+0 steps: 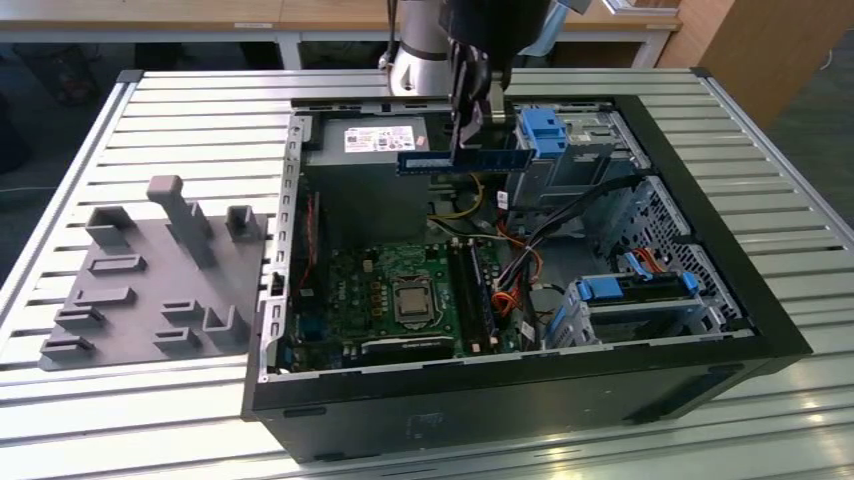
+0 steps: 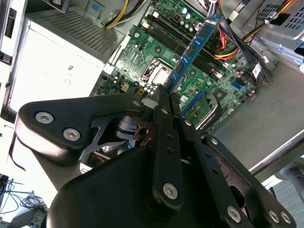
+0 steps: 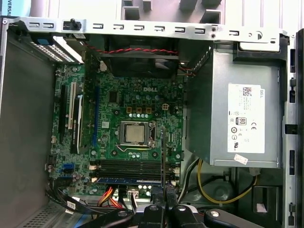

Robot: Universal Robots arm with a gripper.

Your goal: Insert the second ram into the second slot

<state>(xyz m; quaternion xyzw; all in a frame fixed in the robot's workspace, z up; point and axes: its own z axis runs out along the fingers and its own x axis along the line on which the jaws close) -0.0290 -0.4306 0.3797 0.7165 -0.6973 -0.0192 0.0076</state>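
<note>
The second ram [image 1: 467, 160] is a thin blue stick with a white label. It hangs level above the open computer case, over the power supply end. My gripper [image 1: 478, 138] is shut on its upper edge near the middle. In the second wrist view the ram [image 2: 192, 50] juts out from my gripper [image 2: 164, 93] over the motherboard. The first wrist view shows it edge-on as a thin dark line [image 3: 162, 156] above my gripper [image 3: 161, 194]. The black memory slots [image 3: 128, 166] lie well below it. One slot at their edge holds a blue stick [image 3: 126, 180]. Which is the second slot I cannot tell.
The power supply [image 3: 237, 118] fills one end of the case, and the processor socket [image 3: 135, 133] sits mid-board. Loose cables [image 1: 534, 225] run beside the slots. Light-blue drive clips [image 1: 545, 130] stand near the held ram. A grey fixture block [image 1: 147, 280] lies at the exterior view's left.
</note>
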